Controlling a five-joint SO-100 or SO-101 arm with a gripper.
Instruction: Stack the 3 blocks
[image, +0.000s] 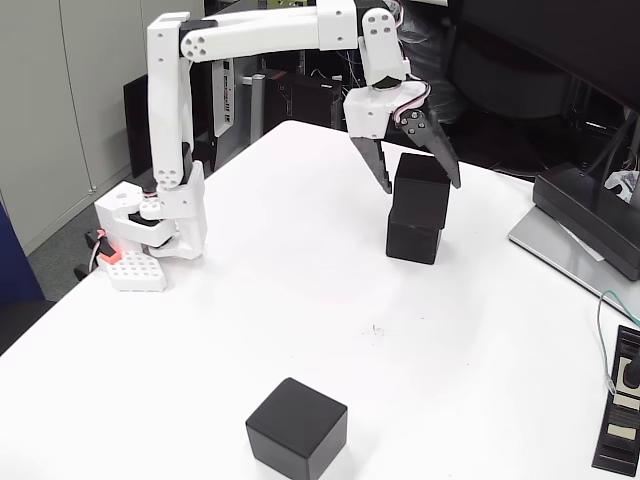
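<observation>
two blocks (417, 208) stacked; third block (297, 428) in front.

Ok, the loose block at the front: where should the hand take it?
Take the loose block from straight above, by two opposite vertical faces. It sits flat, a corner towards the camera in the fixed view, so turn the hand to square with its faces. Table around it looks clear.

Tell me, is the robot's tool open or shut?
Open. The tool has its two dark fingers spread on either side of the top block, which sits on another block.
</observation>
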